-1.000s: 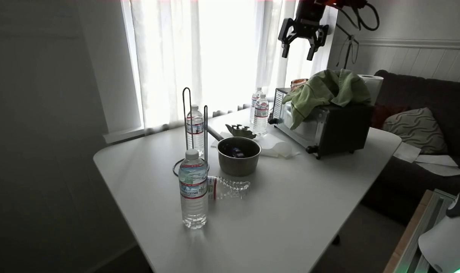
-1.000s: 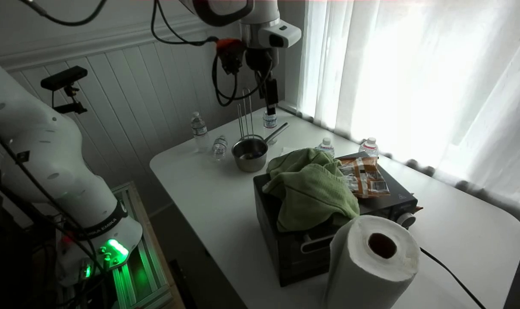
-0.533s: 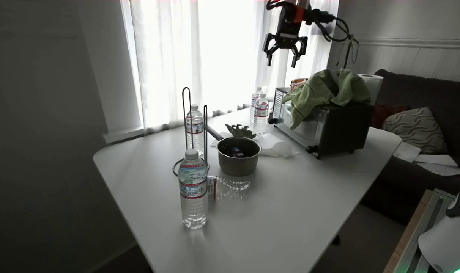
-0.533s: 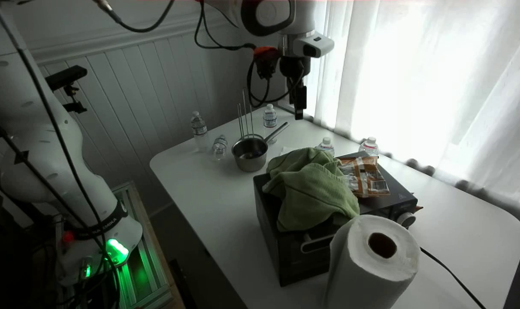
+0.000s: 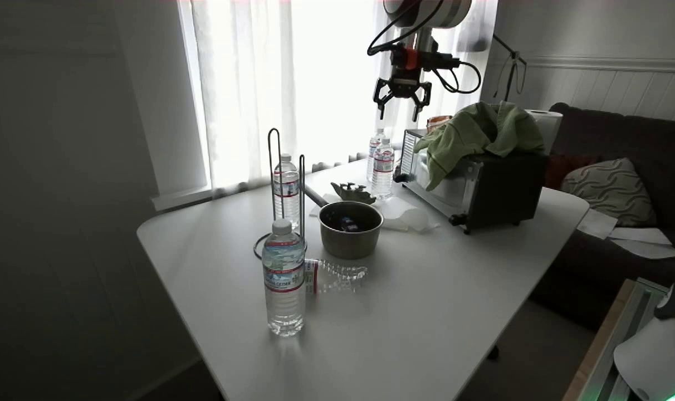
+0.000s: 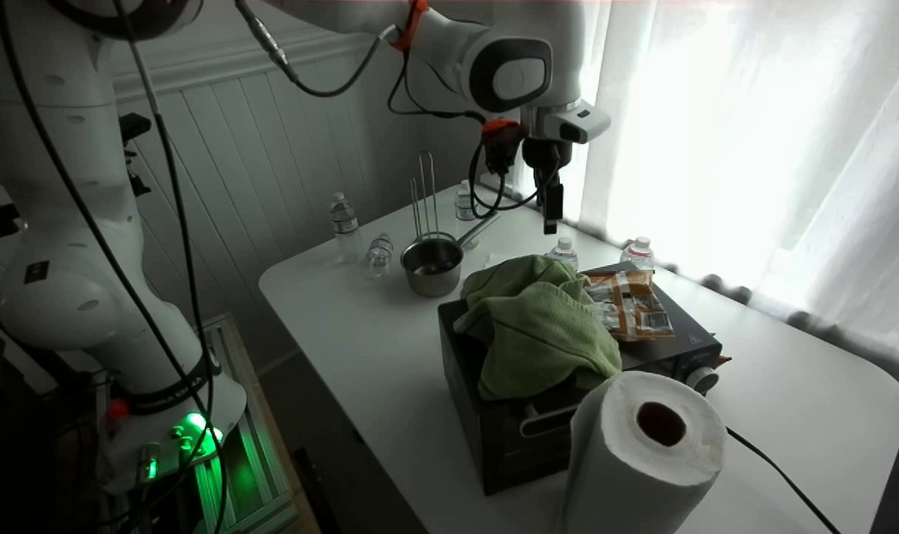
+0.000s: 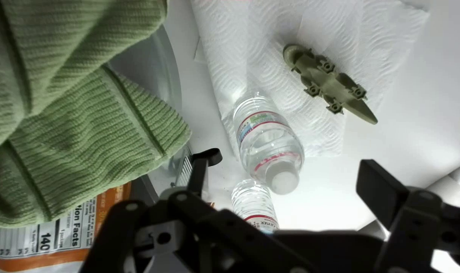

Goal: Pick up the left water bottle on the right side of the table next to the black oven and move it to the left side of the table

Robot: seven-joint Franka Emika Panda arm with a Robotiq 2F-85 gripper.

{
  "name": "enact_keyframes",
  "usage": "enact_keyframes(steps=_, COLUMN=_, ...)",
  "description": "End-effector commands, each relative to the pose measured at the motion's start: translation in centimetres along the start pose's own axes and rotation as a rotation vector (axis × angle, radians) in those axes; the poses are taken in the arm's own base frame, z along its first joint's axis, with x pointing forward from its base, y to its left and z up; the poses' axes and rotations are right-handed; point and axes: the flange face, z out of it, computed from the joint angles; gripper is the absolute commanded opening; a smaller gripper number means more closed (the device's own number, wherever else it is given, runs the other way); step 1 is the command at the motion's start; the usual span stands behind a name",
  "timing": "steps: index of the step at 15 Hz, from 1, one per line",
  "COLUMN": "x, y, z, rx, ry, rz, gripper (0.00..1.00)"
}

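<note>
Since a second ago the gripper has come lower and closer to the water bottle; we note its fingers spread apart. The water bottle stands upright on the right side of the white table, beside the black oven, a second bottle near it. Lettering on the packet reads only in the wrist view; the sofa shows only in an exterior view. In an exterior view the green towel and black oven hide all but both bottles' tops. We cannot make out what lies in the pan. Bright curtains hang at the far side.
</note>
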Motion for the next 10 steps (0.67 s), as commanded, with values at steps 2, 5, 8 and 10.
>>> enact_keyframes(steps=2, x=2.5, y=-0.4, z=2.8, rx=0.042, ry=-0.009, rz=0.054, gripper=1.0)
enact_keyframes(steps=5, x=3.2, y=-0.7, z=4.3, rx=0.047, ry=-0.017, rz=0.071, gripper=1.0)
enact_keyframes(steps=8, x=3.8, y=-0.9, z=5.2, rx=0.046, ry=-0.017, rz=0.083, gripper=1.0)
enact_keyframes(steps=10, x=4.1, y=-1.0, z=5.6, rx=0.045, ry=-0.018, rz=0.089, gripper=0.79)
